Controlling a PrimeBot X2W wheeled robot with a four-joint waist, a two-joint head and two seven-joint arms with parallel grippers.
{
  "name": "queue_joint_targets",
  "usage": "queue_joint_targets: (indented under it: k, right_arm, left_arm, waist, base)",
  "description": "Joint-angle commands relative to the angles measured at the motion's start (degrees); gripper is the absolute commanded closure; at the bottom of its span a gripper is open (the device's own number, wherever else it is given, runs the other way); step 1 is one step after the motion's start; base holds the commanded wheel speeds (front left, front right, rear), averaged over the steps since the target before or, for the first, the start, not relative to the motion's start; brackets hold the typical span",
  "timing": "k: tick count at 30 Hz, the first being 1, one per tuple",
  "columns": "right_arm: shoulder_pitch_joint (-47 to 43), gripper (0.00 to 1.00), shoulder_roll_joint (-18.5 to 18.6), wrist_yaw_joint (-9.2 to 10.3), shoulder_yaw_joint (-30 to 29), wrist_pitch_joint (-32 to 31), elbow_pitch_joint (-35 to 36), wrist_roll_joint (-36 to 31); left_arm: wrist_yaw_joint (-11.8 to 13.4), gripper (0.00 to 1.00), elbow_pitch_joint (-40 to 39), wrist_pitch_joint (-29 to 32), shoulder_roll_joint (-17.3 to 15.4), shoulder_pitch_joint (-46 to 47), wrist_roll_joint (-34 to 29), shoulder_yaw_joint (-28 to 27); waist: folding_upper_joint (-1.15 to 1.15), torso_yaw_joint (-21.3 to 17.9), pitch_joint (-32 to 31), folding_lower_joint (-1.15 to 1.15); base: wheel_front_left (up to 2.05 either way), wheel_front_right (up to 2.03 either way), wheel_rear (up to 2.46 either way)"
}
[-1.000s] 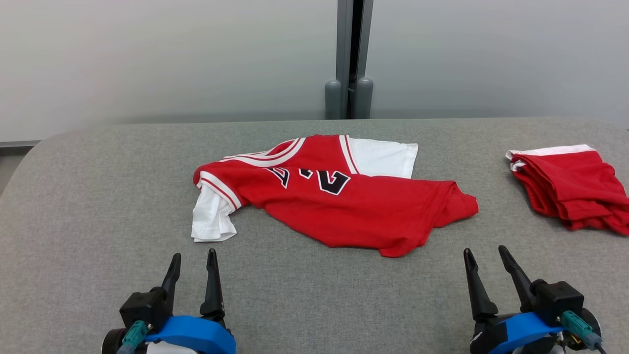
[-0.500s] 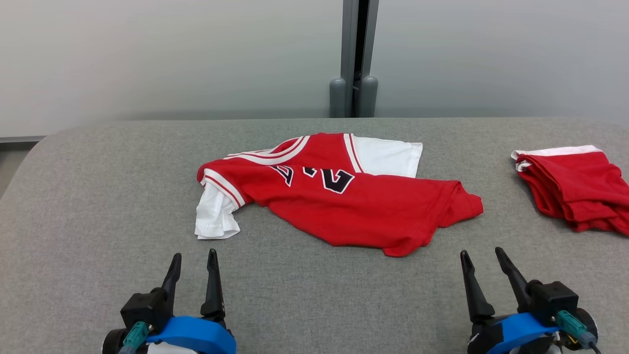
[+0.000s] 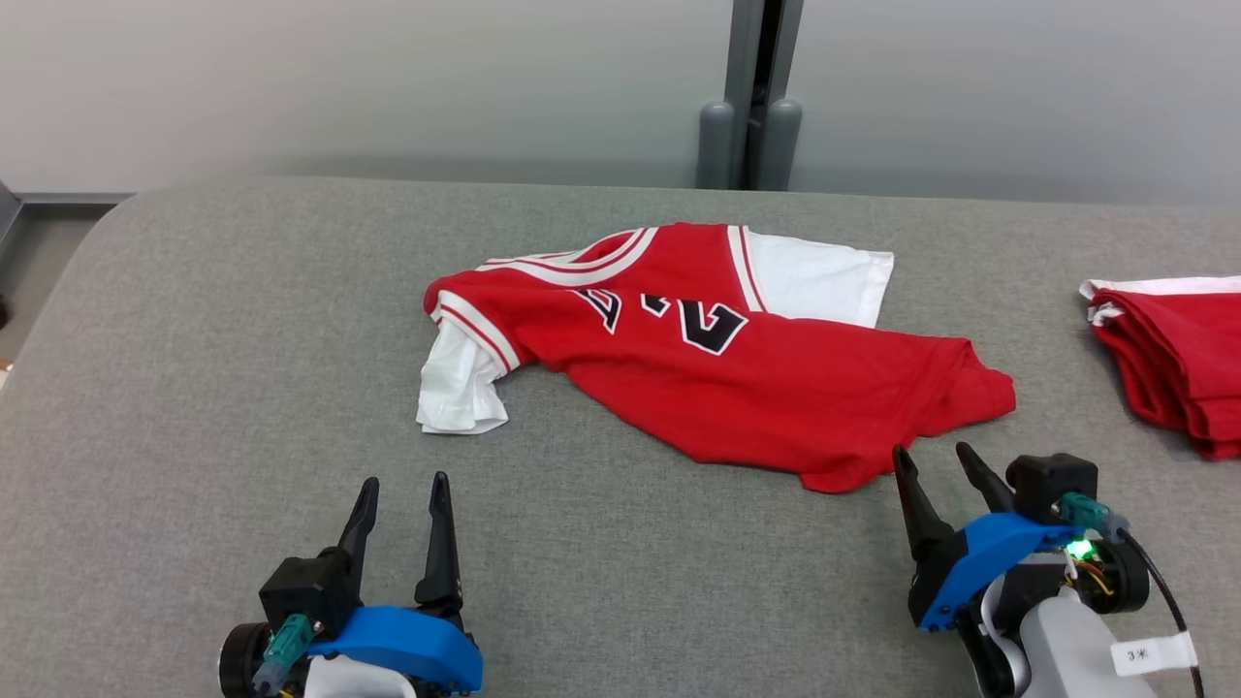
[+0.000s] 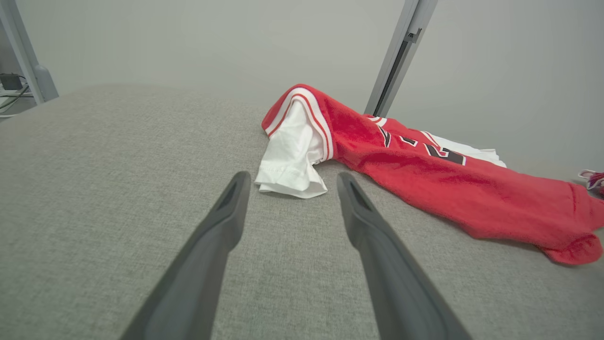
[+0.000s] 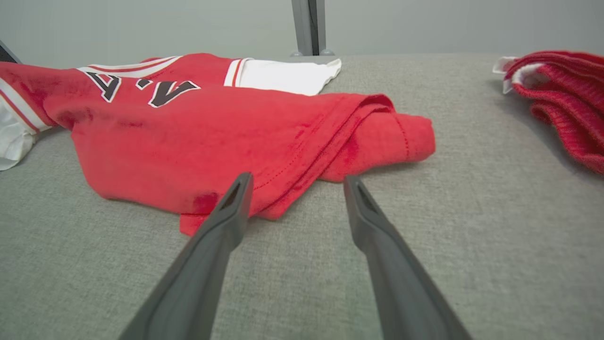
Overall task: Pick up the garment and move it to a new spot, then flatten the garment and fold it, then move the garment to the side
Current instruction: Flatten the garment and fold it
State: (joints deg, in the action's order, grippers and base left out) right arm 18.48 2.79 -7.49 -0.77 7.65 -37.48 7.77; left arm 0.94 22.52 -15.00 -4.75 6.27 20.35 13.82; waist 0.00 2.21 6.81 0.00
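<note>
A red garment with white sleeves and black lettering lies crumpled in the middle of the grey table; it also appears as the garment and the garment in the wrist views. My left gripper stands open near the front edge, a short way in front of the white sleeve. Open too, my right gripper has its fingertips just short of the garment's lower right hem, with nothing between them.
A second red and white garment, folded, lies at the table's right edge, also seen as the folded garment. A grey post stands behind the table against the pale wall. The table's left corner is rounded.
The camera has shifted, so the whole scene sits further right and higher. My right gripper has moved forward and down toward the garment's lower right hem. The left gripper has hardly moved.
</note>
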Motion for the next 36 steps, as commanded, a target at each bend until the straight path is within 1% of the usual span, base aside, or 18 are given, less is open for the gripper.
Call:
queue_joint_targets:
  k: [1,4,7,10,11,13,14,15,16,17,19,22,24,29,33,36]
  right_arm:
    - [2.03,0.0,0.21,0.0,-0.6,-1.05,-1.89,-0.6]
    - [4.65,0.0,0.2,0.0,-0.75,-3.29,-5.69,0.13]
    - [6.42,0.0,0.21,0.0,0.69,-5.05,-8.48,2.39]
    - [7.24,0.0,0.21,0.0,3.43,-5.34,-9.99,6.0]
    - [7.24,0.0,0.21,0.0,3.43,-5.34,-9.99,6.0]
    - [7.53,0.0,0.18,0.0,5.49,-4.44,-10.33,7.57]
    - [7.71,0.05,0.2,0.0,6.42,-4.07,-10.47,8.23]
    - [7.98,0.42,0.22,0.0,7.43,-3.45,-10.45,8.62]
    - [8.28,0.53,0.22,0.0,8.3,-2.65,-10.42,9.01]
    - [8.54,0.67,0.23,0.0,9.0,-1.9,-10.53,9.09]
    - [8.83,1.0,0.21,0.0,10.35,-0.07,-10.36,9.64]
    - [8.95,1.0,0.2,0.0,12.73,2.82,-9.04,10.88]
    - [8.55,1.0,0.18,0.0,15.07,4.35,-6.99,11.84]
    - [4.84,1.0,0.21,0.0,17.61,5.95,-0.44,11.97]
    - [0.05,1.0,0.4,0.0,18.5,4.4,9.04,12.83]
    - [-4.88,1.0,1.31,0.0,18.18,1.23,19.25,14.07]
  left_arm:
    - [-0.32,0.0,0.22,-0.26,0.24,1.01,-0.29,0.02]
    - [-0.54,0.0,0.43,-0.27,0.56,1.3,-0.68,0.08]
    - [-0.8,0.0,0.69,-0.27,0.82,1.35,-0.85,-0.02]
    - [-0.86,0.0,0.85,-0.26,1.11,1.27,-1.11,-0.25]
    - [-0.86,0.0,0.85,-0.26,1.11,1.27,-1.11,-0.25]
    - [-0.95,0.0,1.02,-0.26,1.22,1.1,-1.32,-0.49]
    - [-0.99,0.0,1.13,-0.26,1.25,1.0,-1.31,-0.62]
    - [-1.01,0.0,1.23,-0.26,1.31,0.92,-1.29,-0.73]
    - [-1.06,0.0,1.31,-0.26,1.37,0.82,-1.39,-0.81]
    - [-1.12,0.0,1.37,-0.26,1.41,0.68,-1.54,-0.91]
    - [-1.16,0.0,1.49,-0.26,1.46,0.45,-1.78,-1.09]
    - [-1.49,0.0,1.7,-0.26,1.51,0.09,-2.05,-1.34]
    - [-1.44,0.0,1.87,-0.27,1.55,-0.22,-2.32,-1.44]
    - [-1.57,0.0,2.18,-0.27,1.64,-1.33,-2.6,-1.56]
    - [-1.34,0.0,1.8,-0.27,1.71,-2.06,-2.69,-1.93]
    - [-1.18,0.0,1.49,-0.26,1.68,-2.55,-2.76,-2.41]
  waist:
    - [0.0,1.2,1.14,0.0]
    - [0.0,2.12,1.88,0.0]
    - [0.0,2.76,2.24,0.0]
    - [0.0,2.99,2.3,0.0]
    - [0.0,2.99,2.3,0.0]
    - [0.0,2.95,2.19,0.0]
    - [0.0,2.88,2.1,0.0]
    - [0.0,2.78,1.99,0.0]
    - [0.0,2.66,1.85,0.0]
    - [0.0,2.5,1.68,0.0]
    - [0.0,2.12,1.27,0.0]
    - [0.0,1.36,0.49,0.0]
    - [0.0,0.7,-0.23,0.0]
    - [0.0,-1.28,-2.33,0.0]
    - [0.0,-2.95,-3.34,0.0]
    - [0.0,-4.27,-3.66,0.0]
  base:
    - [0.0,0.0,0.0]
    - [0.0,0.0,0.0]
    - [0.0,0.0,0.0]
    - [0.0,0.0,0.0]
    - [0.0,0.0,0.0]
    - [0.0,0.0,0.0]
    - [0.0,0.0,0.0]
    - [0.0,0.0,0.0]
    - [0.0,0.0,0.0]
    - [0.0,0.0,0.0]
    - [0.0,0.0,0.0]
    - [0.0,0.0,0.0]
    - [0.0,0.0,0.0]
    - [0.0,0.0,0.0]
    - [0.0,0.0,0.0]
    - [0.0,0.0,0.0]
